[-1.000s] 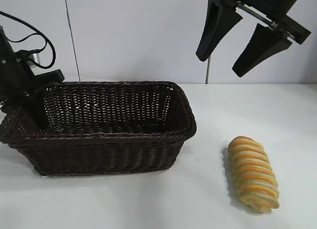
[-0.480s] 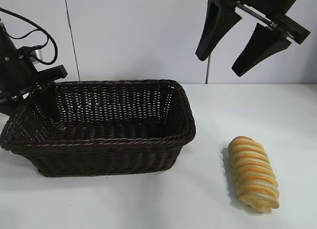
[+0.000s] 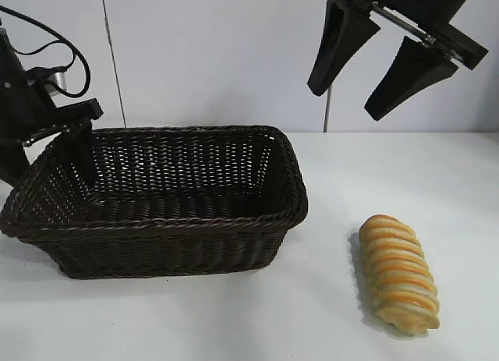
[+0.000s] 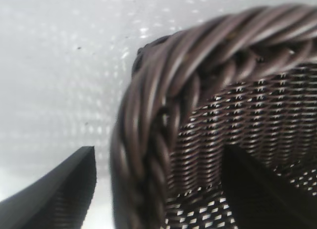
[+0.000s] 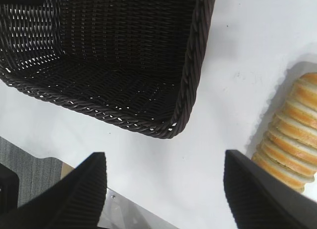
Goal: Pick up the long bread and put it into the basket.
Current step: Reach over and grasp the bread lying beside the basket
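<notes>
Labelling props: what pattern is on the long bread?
Tan long bread with orange-brown crosswise stripes; exterior view.

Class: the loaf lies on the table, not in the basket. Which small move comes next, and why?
Probably lower the right claw, open and empty, onto the long bread lying outside the basket; the left claw straddles the basket's left end.
</notes>
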`<state>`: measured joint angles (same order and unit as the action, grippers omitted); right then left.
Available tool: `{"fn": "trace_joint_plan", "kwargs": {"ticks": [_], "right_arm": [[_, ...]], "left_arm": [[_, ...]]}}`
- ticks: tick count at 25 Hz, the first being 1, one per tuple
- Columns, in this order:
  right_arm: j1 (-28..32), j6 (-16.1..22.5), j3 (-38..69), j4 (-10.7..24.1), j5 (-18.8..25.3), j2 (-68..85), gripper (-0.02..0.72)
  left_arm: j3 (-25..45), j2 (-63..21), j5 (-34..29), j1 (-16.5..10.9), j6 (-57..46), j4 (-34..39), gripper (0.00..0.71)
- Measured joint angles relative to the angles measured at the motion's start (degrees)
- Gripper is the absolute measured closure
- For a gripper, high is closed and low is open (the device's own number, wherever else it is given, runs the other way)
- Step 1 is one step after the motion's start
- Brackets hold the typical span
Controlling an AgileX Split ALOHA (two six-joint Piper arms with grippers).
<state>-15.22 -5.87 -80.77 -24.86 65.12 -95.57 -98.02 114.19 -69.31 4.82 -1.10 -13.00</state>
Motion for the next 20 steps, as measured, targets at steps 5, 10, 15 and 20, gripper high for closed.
{"fn": "trace_joint_plan", "kwargs": {"ticks": [5,10,15,20], "right_arm": [[0.0,0.0,0.0,0.0,-0.1,0.0,0.242],[0.0,0.0,0.0,0.0,-0.2,0.0,0.242],[0.0,0.0,0.0,0.1,-0.2,0.0,0.242],[0.0,0.0,0.0,0.2,-0.2,0.0,0.242]], "left_arm": [[-3.2,-7.2,-1.0,0.0,-3.2,1.5,0.191],[-3.2,-11.2,-1.4,-0.1,-6.1,6.1,0.191],[-3.2,-16.0,-1.5,-5.7,-9.0,16.8,0.191],[-3.2,-19.9,-2.1,-16.3,-9.8,18.5,0.192]]}}
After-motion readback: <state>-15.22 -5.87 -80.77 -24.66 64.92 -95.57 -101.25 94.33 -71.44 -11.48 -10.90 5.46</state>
